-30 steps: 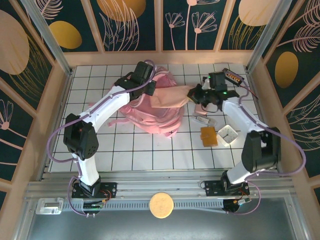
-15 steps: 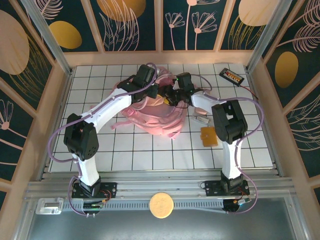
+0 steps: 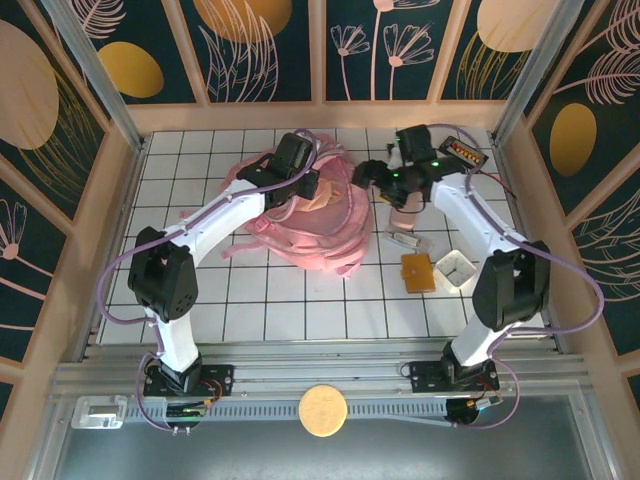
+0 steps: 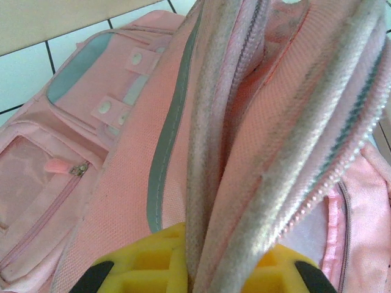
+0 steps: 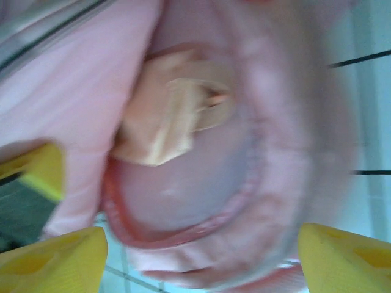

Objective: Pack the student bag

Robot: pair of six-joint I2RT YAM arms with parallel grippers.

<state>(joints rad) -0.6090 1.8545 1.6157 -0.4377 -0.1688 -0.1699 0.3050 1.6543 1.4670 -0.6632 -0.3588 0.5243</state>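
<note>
Mouth [image 5: 177, 183] of the student bag [image 3: 300, 235], lying far-centre on the worktop [image 3: 260, 310], faces right toward the nearer right gripper [image 3: 365, 176], which is released and just beside it, while the left gripper [image 4: 214, 268] is clenched on the zipper rim [image 4: 244, 152].

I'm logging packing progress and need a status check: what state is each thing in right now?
student bag: main compartment open, lying on the table.
front pocket zip: looks closed.
tan pouch: inside the bag.
left gripper: shut on the bag's zipper rim.
right gripper: open, nothing held.
</note>
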